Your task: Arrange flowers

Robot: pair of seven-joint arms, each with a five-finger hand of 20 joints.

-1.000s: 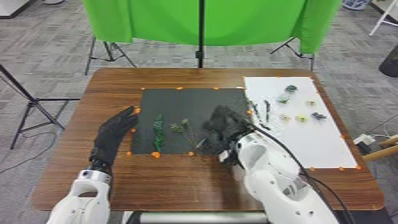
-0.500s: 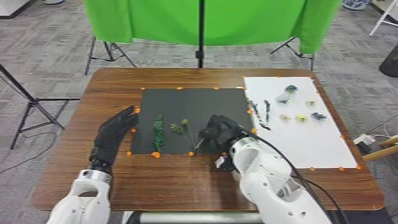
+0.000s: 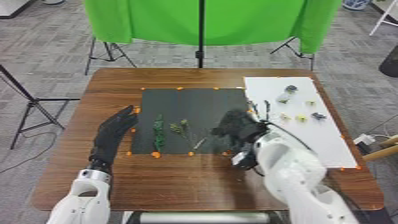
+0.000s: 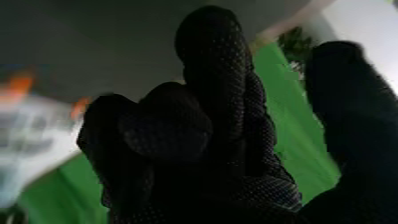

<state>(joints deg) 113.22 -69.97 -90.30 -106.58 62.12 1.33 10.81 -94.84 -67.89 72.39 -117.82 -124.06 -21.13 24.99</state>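
"Starting at the near side, what do you record?"

"Brown wooden table (image 3: 178, 187), streaked grain. Orange tabs (image 3: 156, 155) dot the edges of a smooth, matte black sheet (image 3: 191, 100). The right hand (image 3: 238, 126), gloved in fabric with a fine mesh weave, is over that sheet's right part, its thumb (image 4: 342, 95) spread wide of its fingers. The left hand (image 3: 112, 131) hovers beside the sheet's left edge, fingers straight and close together."

"And the flowers?"

"On the black sheet, left: a dark green leafy stem (image 3: 159, 132), slender and bushy. Right of it, thin stems with small olive heads (image 3: 185, 130). A pale bare stalk (image 3: 200, 144) slants near the right hand. On the white sheet (image 3: 311, 150), at right: small rounded blooms (image 3: 302, 118), cream to yellow; beside them, a grey-blue bloom (image 3: 319, 116), ruffled; farther, a dark blue-green head (image 3: 290, 88)."

"Far side?"

"Green cloth (image 3: 240, 25), hanging in soft folds."
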